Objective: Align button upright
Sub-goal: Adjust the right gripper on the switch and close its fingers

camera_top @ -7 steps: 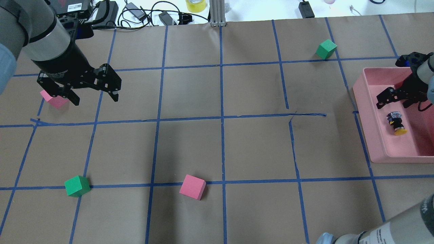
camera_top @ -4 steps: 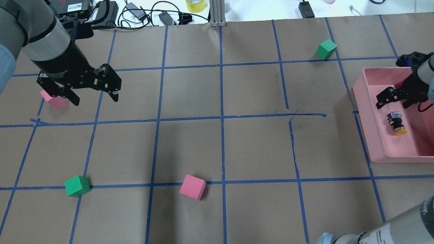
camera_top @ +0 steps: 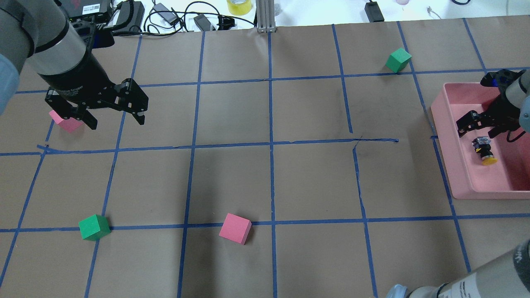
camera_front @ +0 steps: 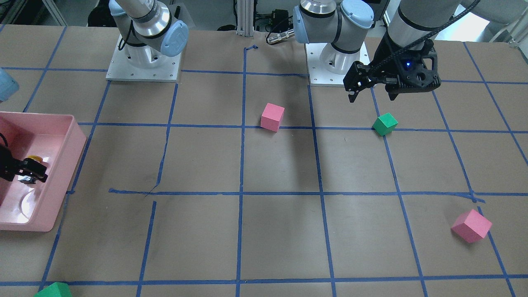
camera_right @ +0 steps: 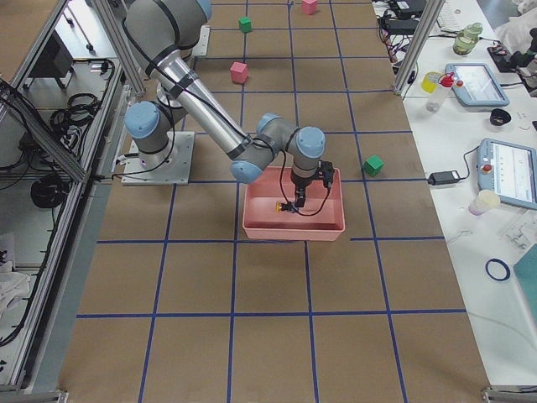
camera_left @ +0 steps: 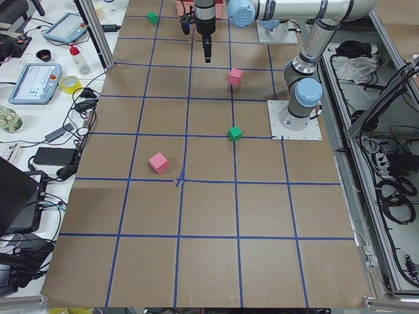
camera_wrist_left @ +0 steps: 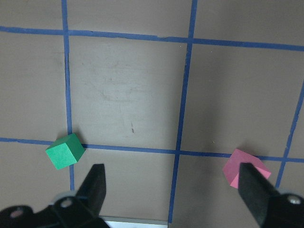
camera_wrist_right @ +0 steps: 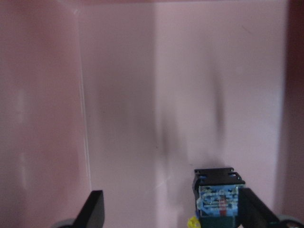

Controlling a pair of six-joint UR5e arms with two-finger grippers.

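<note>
The right pincer [camera_top: 476,131] hung inside the pink bin [camera_top: 446,140] at the right end of the worktop [camera_top: 310,178]. Its jaws were spread wide and had hold of nothing. Just below it lay the button [camera_top: 483,150], on its side on the bin floor. Its yellow cap pointed toward the robot's side and its silvery-blue base block toward the pincer. In the right wrist view the base block [camera_wrist_right: 218,199] sat low in the frame between the two fingers, close against the right-hand finger [camera_wrist_right: 254,211]. Whether they touched could not be told. The bin stood on brown paper ruled into squares by blue tape, and a green cube [camera_top: 398,60] sat on the far side of the worktop, well apart from it. At the left end, the left pincer [camera_top: 116,122] hovered above the paper with its jaws wide apart and nothing between them. A pink cube [camera_top: 66,122] lay partly hidden behind its left finger [camera_top: 89,121]. Nearer the robot, another green cube [camera_top: 94,227] and another pink cube [camera_top: 235,228] rested along one tape line, well apart from each other, and both showed in the left wrist view. Beyond the far edge lay cables, power adapters and a roll of yellow tape [camera_top: 239,6].
</note>
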